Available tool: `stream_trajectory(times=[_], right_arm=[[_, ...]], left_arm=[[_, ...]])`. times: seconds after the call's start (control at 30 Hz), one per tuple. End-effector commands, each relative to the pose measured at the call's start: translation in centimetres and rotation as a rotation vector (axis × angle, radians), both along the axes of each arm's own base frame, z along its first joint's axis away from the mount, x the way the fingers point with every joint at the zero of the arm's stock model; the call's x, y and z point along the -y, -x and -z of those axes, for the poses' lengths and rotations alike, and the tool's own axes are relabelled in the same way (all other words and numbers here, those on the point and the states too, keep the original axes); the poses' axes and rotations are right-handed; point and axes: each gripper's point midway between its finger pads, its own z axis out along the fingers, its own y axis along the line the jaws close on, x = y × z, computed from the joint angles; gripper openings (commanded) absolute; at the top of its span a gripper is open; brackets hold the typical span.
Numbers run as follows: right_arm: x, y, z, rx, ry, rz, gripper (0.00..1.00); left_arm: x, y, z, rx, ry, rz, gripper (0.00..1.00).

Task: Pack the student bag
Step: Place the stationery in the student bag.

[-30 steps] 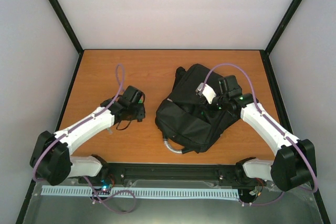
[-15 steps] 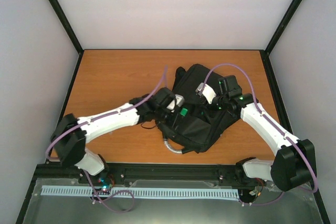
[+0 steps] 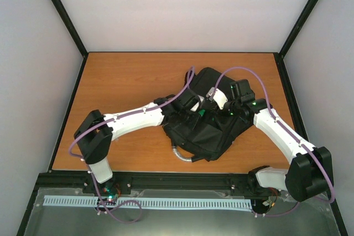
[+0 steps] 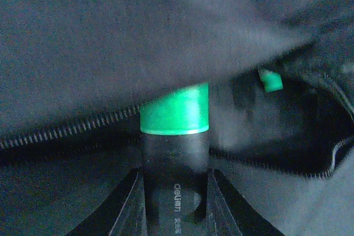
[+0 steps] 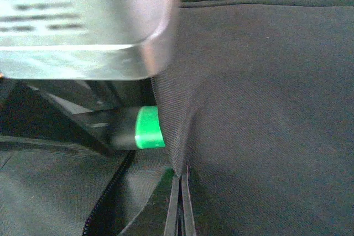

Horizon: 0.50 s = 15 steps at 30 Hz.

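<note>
One marker (image 4: 174, 136), tip hidden under student bag (image 4: 138, 26)

Top view: fixed high over the near edge, looking down on the whole counter (image 3: 127, 75). Wrist views: each very close at the bag (image 3: 207, 134) opening, from opposite sides; both share the green-capped marker (image 4: 174, 115).

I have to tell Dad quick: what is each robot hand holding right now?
Left gripper: shut on the green-capped marker.
Right gripper: shut on the student bag fabric.
</note>
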Motion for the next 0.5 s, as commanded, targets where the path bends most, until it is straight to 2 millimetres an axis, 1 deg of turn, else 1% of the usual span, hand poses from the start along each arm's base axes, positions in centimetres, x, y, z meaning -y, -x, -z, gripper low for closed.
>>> stream_trajectory(times=[0.0, 0.03, 0.07, 0.1, 0.2, 0.3, 0.37, 0.47], right_arm=[[-0.9, 0.1, -1.6, 0.04, -0.043, -0.032, 0.03], [-0.9, 0.1, -1.6, 0.04, -0.043, -0.033, 0.03], [-0.9, 0.1, -1.6, 0.04, -0.043, -0.032, 0.03], [-0.9, 0.2, -1.5, 0.039, -0.042, -0.033, 0.03], [-0.9, 0.1, -1.5, 0.037, -0.041, -0.032, 0.03], [-0.9, 0.1, -1.4, 0.037, -0.041, -0.035, 0.03], [-0.9, 0.1, -1.4, 0.036, -0.04, -0.035, 0.03], [-0.9, 0.2, -1.4, 0.036, -0.041, -0.038, 0.03]], left_arm=[[0.9, -3.2, -1.5, 0.121, -0.023, -0.064, 0.08], [0.9, -3.5, -1.4, 0.126, -0.035, -0.073, 0.11], [0.9, -3.7, -1.2, 0.125, -0.047, -0.079, 0.17], [0.9, -3.7, -1.0, 0.116, -0.057, -0.082, 0.28], [0.7, -3.3, -0.9, 0.096, -0.063, -0.087, 0.4], [0.0, -2.6, -1.3, 0.087, -0.056, -0.09, 0.47], [-0.7, -1.8, -2.4, 0.087, -0.032, -0.083, 0.52], [-1.9, -0.5, -3.4, 0.081, 0.003, -0.079, 0.57]])
